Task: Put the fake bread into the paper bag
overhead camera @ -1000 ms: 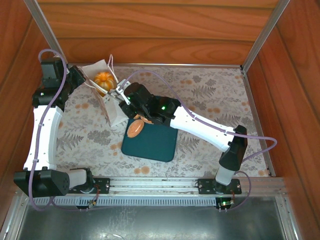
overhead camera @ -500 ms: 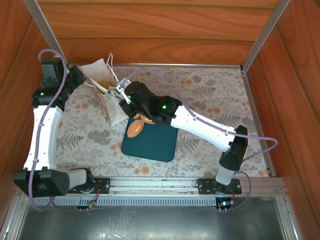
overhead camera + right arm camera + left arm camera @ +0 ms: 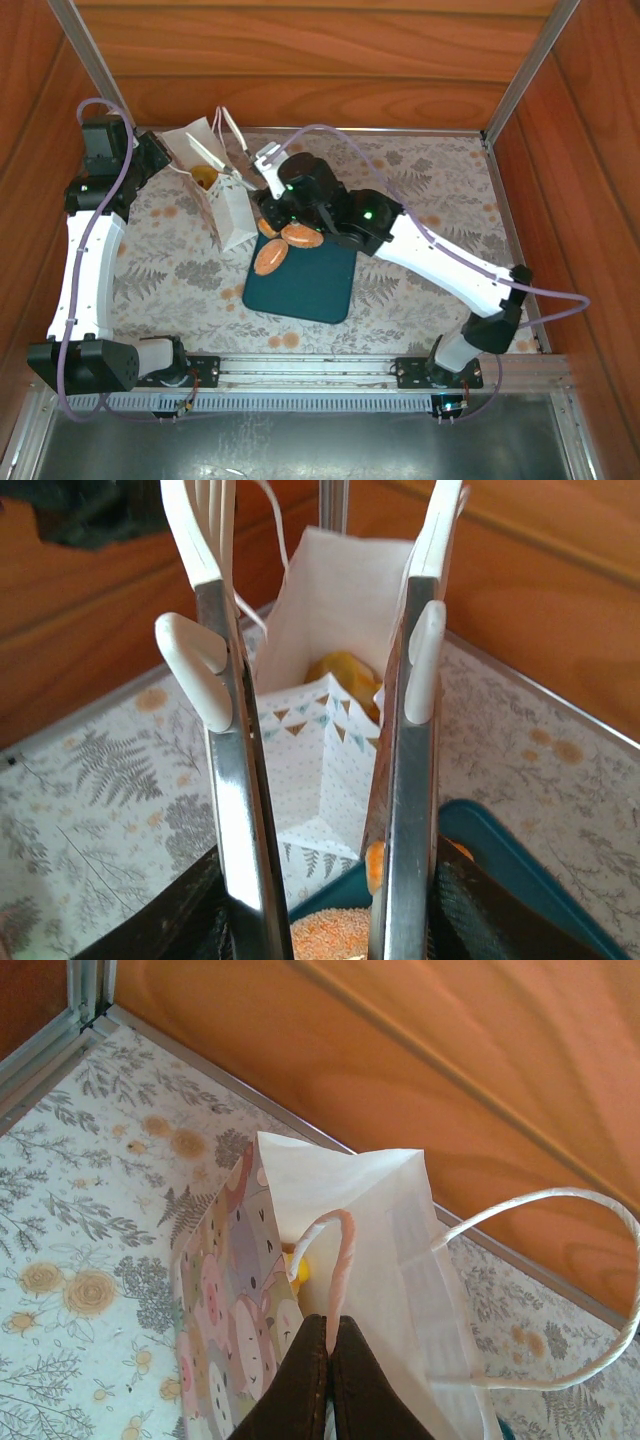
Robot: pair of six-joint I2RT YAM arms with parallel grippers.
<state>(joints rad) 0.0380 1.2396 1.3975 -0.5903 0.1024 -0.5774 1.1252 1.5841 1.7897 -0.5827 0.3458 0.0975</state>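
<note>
Left tool point(image 3: 328, 1326) pinches paper bag point(image 3: 380, 1220) handle; right tool point(image 3: 318, 520) spread, empty, facing bag; bread point(image 3: 270, 258) on tray point(image 3: 310, 288) beneath.

Top camera high at near edge, looking down on whole table point(image 3: 430, 180). Wrist cameras close, both facing paper bag point(image 3: 390, 1220); bag shared across all views.

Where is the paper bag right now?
From above, the bag sits far left on the table, beside the teal tray, held by the left hand.
</note>
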